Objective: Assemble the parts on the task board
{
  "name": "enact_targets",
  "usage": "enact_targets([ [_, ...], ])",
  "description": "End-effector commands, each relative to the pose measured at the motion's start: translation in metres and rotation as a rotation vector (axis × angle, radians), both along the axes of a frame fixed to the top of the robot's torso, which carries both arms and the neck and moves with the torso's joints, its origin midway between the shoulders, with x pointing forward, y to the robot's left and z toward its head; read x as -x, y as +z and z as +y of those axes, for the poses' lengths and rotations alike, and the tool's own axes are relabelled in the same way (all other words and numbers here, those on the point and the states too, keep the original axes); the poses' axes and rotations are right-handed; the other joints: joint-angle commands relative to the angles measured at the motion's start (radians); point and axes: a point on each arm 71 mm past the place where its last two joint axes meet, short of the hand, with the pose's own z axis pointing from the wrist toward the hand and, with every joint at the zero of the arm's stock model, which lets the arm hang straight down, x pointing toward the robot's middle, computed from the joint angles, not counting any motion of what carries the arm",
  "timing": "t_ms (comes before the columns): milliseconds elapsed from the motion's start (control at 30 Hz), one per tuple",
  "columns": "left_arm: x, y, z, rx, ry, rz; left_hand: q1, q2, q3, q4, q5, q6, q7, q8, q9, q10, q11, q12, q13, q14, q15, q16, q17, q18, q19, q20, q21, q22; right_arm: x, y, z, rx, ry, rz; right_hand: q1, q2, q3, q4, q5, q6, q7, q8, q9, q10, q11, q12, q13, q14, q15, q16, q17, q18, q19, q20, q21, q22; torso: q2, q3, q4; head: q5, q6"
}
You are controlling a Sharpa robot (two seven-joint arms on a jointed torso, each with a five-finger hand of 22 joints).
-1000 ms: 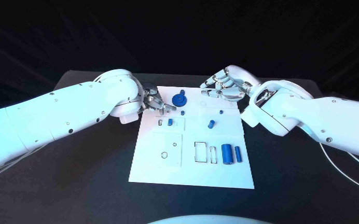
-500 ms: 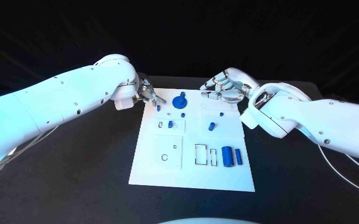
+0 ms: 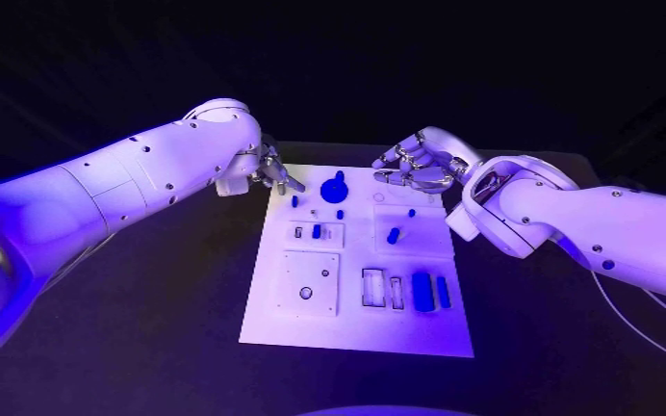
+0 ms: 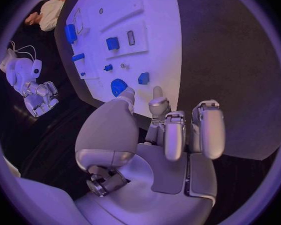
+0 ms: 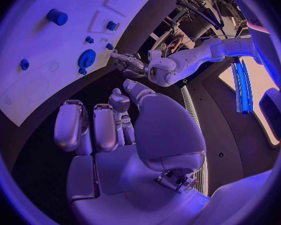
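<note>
Looks like an early-to-middle stage, judging by the layout alone. Finds the black table carrying the white task board in its middle, lengthwise from the near edge toward the far edge.

Holds nothing in the left hand: fingers straight and spread, poised over the board's far left corner, apart from every part. Holds nothing in the right hand either: fingers loosely bent and apart, hovering above the board's far right corner, with no piece between them.

Counts as probably seated: the round blue disc near the board's far edge, upright on its spot. Cannot tell from here whether fully pressed home.

Places the thick blue cylinder and the thin blue cylinder side by side near the board's right edge, toward the near end. Leaves two rectangular recesses just beside them bare, so likely the pending job for those two. Leaves the ring-shaped hole by the left edge unfilled as well.

Puts the blue peg mid-board, right of centre, tilted rather than upright, so probably not inserted. Sets a small blue block in or against a little slot left of centre; cannot tell which.

Scatters three tiny blue studs across the far half; too small to judge as fitted or loose.

Calls for most of the insertions yet, with neither hand on a part.
</note>
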Motion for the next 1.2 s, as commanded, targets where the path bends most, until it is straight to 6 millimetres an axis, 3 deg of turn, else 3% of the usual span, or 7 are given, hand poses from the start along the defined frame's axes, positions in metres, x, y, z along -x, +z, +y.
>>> enact_targets([
  [33, 0.000, -0.002, -0.005, -0.012, -0.053, 0.020, -0.010, 0.008, -0.012, 0.000, 0.000, 0.011, -0.003, 0.000, -0.001, 0.011, -0.001, 0.012, 0.006, 0.103, 0.005, 0.002, 0.263, 0.011, 0.023, 0.005, 0.006, 0.128, 0.001, 0.000, 0.001, -0.003, 0.010, -0.008, 0.000, 0.004, 0.002, 0.003, 0.005, -0.008, -0.002, -0.006, 0.001, -0.007, 0.000, -0.004, -0.001, 0.032, 0.007, -0.004, -0.001, 0.015, -0.007, -0.002, -0.006, -0.001, 0.000, 0.0004, 0.0004, 0.000, -0.001],
  [700, 0.000, -0.011, -0.013, -0.017, -0.067, 0.031, 0.036, 0.040, -0.048, -0.006, 0.003, 0.035, -0.018, 0.027, 0.021, 0.031, -0.014, 0.035, 0.026, 0.103, -0.006, 0.002, 0.263, 0.008, 0.029, -0.005, 0.013, 0.139, 0.000, 0.000, 0.003, -0.002, 0.014, -0.006, 0.001, 0.004, 0.002, 0.003, 0.007, -0.008, -0.001, -0.006, 0.001, -0.007, 0.000, -0.003, -0.001, 0.032, 0.007, -0.005, -0.001, 0.015, -0.007, -0.002, -0.006, -0.001, -0.001, 0.0004, -0.0004, 0.001, -0.006],
  [1000, 0.000, -0.013, -0.016, 0.011, -0.064, 0.019, 0.115, 0.084, -0.032, -0.019, 0.006, 0.031, -0.022, 0.038, 0.038, 0.036, -0.018, 0.039, 0.028, 0.103, -0.010, 0.002, 0.263, 0.007, 0.032, -0.010, 0.015, 0.144, 0.000, 0.000, 0.003, -0.002, 0.015, -0.004, 0.001, 0.004, 0.002, 0.003, 0.007, -0.008, -0.001, -0.006, 0.001, -0.007, 0.000, -0.003, -0.001, 0.032, 0.007, -0.005, -0.001, 0.015, -0.007, -0.002, -0.006, -0.001, -0.001, 0.0007, -0.0001, -0.001, -0.007],
  [1200, 0.000, -0.015, -0.018, 0.018, -0.076, 0.032, 0.168, 0.098, -0.015, -0.035, 0.007, 0.026, -0.025, 0.043, 0.048, 0.037, -0.021, 0.039, 0.028, 0.103, -0.012, 0.002, 0.263, 0.007, 0.033, -0.012, 0.015, 0.146, 0.000, -0.001, 0.003, 0.000, 0.016, -0.001, 0.001, 0.004, 0.002, 0.003, 0.007, -0.008, -0.001, -0.006, 0.001, -0.007, 0.000, -0.003, -0.001, 0.032, 0.007, -0.005, -0.001, 0.015, -0.007, -0.002, -0.006, -0.001, -0.001, 0.0010, 0.0003, -0.001, -0.009],
])
